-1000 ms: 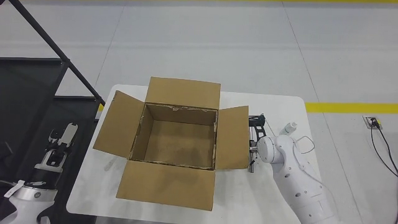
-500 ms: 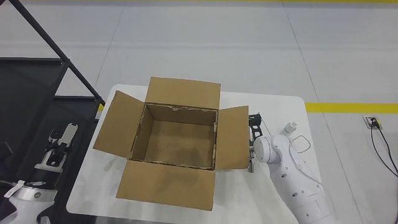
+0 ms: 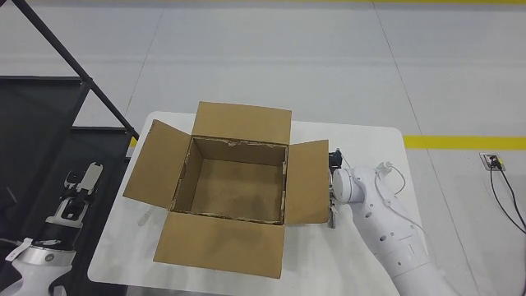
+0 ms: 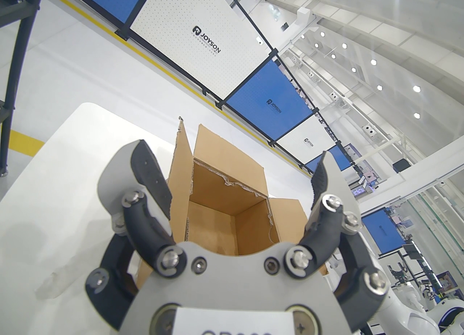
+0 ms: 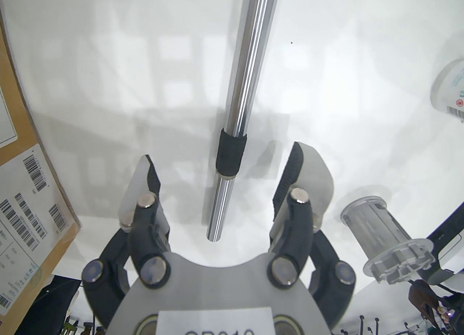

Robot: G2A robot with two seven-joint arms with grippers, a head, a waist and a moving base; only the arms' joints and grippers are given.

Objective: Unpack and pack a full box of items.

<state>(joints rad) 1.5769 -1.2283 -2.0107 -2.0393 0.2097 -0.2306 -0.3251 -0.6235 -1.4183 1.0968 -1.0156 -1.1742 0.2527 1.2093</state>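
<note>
Metal tube [image 5: 250, 43]: lies on desk [image 5: 108, 61], just beside empty box [image 3: 306, 182]. Right gripper [image 5: 224, 166]: wide open, straddling tube, holding nothing; advise centring before closing, lest it roll. Left gripper [image 4: 235, 160]: open, empty.

Our right arm [image 3: 374, 218] has swung in toward the open brown cardboard box [image 3: 238, 189]. Its rounded white wrist, which a second ago sat a little off, is now just beside the box's nearest flap. It has slid over more of our black right hand [image 3: 335, 161].
</note>
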